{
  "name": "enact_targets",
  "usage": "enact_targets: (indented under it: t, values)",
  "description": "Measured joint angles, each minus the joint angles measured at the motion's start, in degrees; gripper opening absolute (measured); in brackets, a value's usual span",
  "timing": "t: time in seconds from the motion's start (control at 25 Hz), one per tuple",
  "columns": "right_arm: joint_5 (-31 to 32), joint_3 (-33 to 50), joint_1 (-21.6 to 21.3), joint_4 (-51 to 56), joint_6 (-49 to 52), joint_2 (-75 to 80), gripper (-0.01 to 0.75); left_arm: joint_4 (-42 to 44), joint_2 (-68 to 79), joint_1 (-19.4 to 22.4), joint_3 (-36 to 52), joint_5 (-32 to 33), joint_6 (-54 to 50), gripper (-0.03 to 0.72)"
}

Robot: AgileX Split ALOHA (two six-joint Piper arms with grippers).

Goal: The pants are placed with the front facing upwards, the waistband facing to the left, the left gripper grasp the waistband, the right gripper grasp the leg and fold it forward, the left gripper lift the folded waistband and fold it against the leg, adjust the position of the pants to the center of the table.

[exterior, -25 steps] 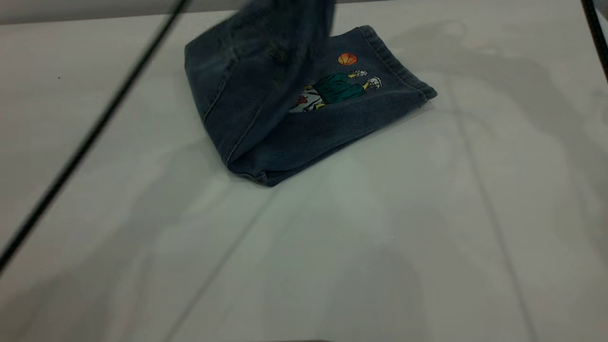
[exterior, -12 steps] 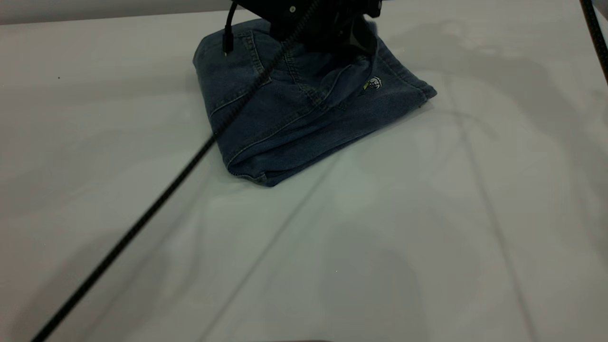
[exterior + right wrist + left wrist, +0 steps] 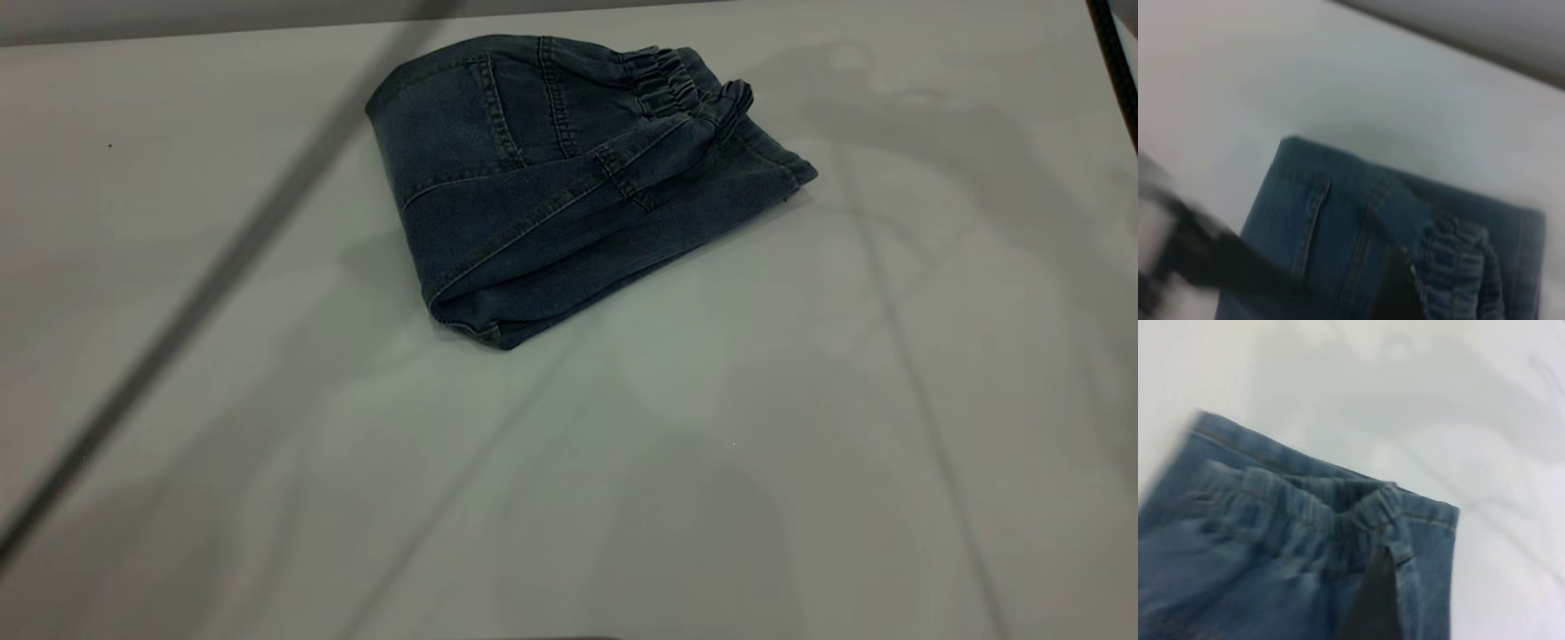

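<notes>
The blue denim pants [image 3: 569, 178] lie folded at the far middle of the white table [image 3: 711, 444]. The gathered waistband [image 3: 680, 84] rests on top of the leg, whose stitched hem [image 3: 765, 156] sticks out at the right. Neither gripper shows in the exterior view. In the left wrist view, my left gripper [image 3: 1451, 620] hovers above the waistband [image 3: 1338, 513]; one dark finger [image 3: 1373, 603] shows and nothing is held. My right gripper [image 3: 1438, 293] hangs over the waistband [image 3: 1458, 267] too, with one dark finger [image 3: 1395, 287] in view, holding nothing.
A blurred black cable [image 3: 204, 276] sweeps diagonally across the left half of the table. Another black cable [image 3: 1111, 62] crosses the far right corner. The table's far edge [image 3: 178, 31] runs just behind the pants.
The waistband was lifted, then laid over the leg, covering the cartoon print. The left gripper that pressed it down has let go and left the exterior view.
</notes>
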Motion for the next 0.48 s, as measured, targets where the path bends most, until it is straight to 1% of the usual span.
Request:
enact_targets:
  t: [0.16, 0.28, 0.36, 0.48]
  values:
    - [0.8, 0.0, 1.4, -0.5, 0.0, 0.0, 0.497, 8.7, -7.0, 5.7, 0.0, 4.8, -7.4, 0.589]
    - [1.0, 0.0, 4.7, -3.4, 1.1, 0.0, 0.497, 12.8, -11.4, 9.5, 0.0, 8.3, -11.5, 0.562]
    - [0.6, 0.0, 8.7, -9.8, 5.2, 0.5, 0.497, 13.3, -13.7, 11.7, 0.0, 9.4, -13.4, 0.559]
    - [-0.6, 0.0, 15.4, -24.6, 14.6, 2.4, 0.497, 13.7, -16.6, 13.5, 0.0, 9.8, -14.9, 0.556]
